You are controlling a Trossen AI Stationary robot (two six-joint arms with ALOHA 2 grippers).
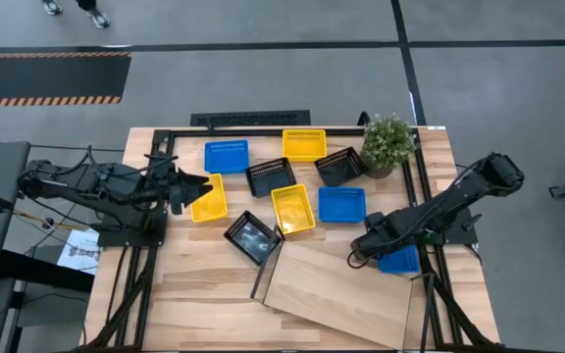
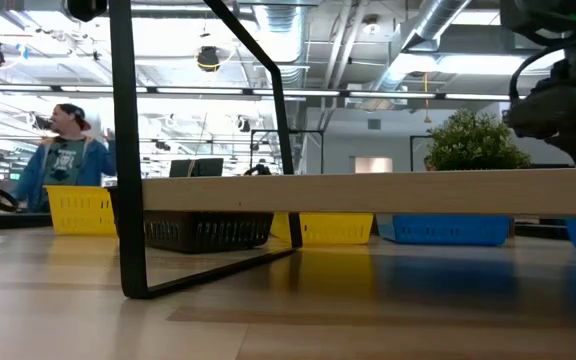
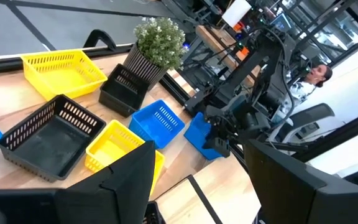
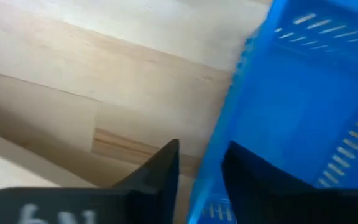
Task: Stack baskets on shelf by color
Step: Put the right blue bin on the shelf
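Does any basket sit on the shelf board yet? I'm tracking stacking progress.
No: in the high view the shelf board lies bare, and the right gripper is beside a blue basket on the table.

Nine baskets show in the high view. Three are blue: one upper centre (image 1: 227,155), one mid-frame (image 1: 341,204), one lower right (image 1: 400,260). Three are yellow: top centre (image 1: 304,144), left of centre (image 1: 209,198), centre (image 1: 292,209). Three are black: centre (image 1: 271,176), right of it (image 1: 340,166), lower centre (image 1: 253,236). There is one shelf (image 1: 336,294) and one potted plant (image 1: 388,142).
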